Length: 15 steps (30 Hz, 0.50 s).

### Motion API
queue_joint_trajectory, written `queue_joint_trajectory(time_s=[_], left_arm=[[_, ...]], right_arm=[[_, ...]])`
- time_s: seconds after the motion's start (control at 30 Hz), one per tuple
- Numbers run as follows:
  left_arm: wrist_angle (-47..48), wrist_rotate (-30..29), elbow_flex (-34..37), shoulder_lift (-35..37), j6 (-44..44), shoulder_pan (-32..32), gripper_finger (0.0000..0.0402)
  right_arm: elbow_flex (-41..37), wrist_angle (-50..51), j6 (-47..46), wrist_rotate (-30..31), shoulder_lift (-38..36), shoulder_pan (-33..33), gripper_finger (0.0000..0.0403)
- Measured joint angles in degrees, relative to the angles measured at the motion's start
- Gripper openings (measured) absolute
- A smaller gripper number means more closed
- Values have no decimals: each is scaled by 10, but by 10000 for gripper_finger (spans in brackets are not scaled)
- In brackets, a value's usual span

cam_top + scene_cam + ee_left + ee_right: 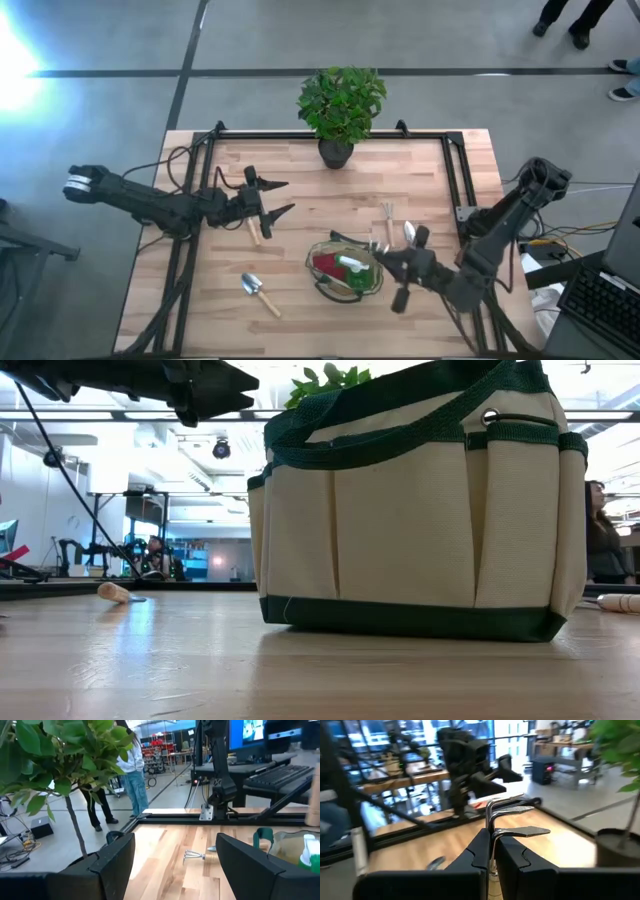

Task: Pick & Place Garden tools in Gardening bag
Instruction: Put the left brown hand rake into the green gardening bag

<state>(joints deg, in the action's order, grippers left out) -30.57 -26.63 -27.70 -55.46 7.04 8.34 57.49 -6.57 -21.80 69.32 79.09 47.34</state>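
Silver fork (512, 820) clenched in right pincer (392, 262), 3 o'clock of bag (345, 268); keep it level, release above the opening

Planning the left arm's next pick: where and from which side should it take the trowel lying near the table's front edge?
Take the trowel by its wooden handle, coming straight down with the jaws across it. It lies flat and diagonal on bare wood; the handle is straight and narrow, the silver blade wide and curved.
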Motion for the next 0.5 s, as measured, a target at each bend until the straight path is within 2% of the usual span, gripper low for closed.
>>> queue_joint_trajectory(time_s=[0.27,0.5], left_arm=[[1,0,0,1,13,0,280],[1,0,0,1,16,-1,280]], right_arm=[[0,3,-41,3,1,76,8],[0,4,-77,3,25,108,8]])
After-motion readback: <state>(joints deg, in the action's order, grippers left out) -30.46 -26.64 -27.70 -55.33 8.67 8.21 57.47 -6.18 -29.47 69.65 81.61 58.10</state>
